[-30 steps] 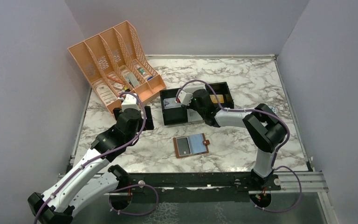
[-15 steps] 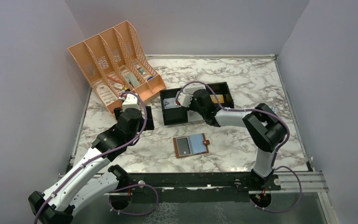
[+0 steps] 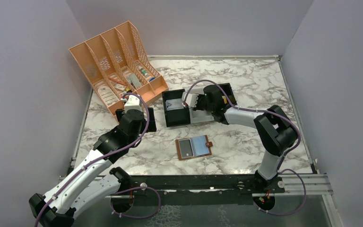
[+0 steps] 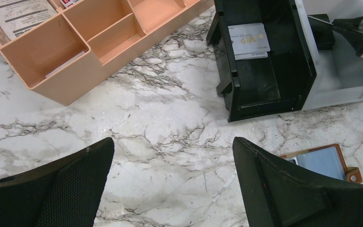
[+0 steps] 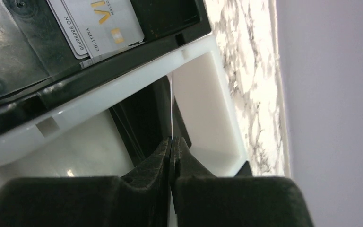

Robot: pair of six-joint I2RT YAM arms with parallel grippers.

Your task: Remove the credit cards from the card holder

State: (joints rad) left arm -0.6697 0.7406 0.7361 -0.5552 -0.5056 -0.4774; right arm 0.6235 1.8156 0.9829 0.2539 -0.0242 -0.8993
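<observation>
The brown card holder (image 3: 194, 148) lies spread open on the marble and shows at the lower right of the left wrist view (image 4: 321, 161). A grey card (image 3: 185, 148) sits in its left half, and the blue-grey pocket (image 3: 200, 144) is on the right. My right gripper (image 3: 192, 107) (image 5: 171, 142) is shut on a thin pale credit card seen edge-on (image 5: 171, 104), above the white tray (image 5: 208, 104). Other credit cards (image 5: 99, 23) (image 4: 249, 39) lie in the black tray (image 3: 175, 118). My left gripper (image 4: 172, 156) (image 3: 135, 118) is open and empty over bare marble, left of the holder.
An orange mesh file organiser (image 3: 118, 61) (image 4: 99, 47) with papers stands at the back left. The black tray (image 4: 264, 90) and the white tray (image 4: 340, 80) sit together mid-table. Grey walls close in three sides.
My right gripper has turned a little, in about the same spot over the white tray, still holding the card. The left arm and the card holder have not moved.
</observation>
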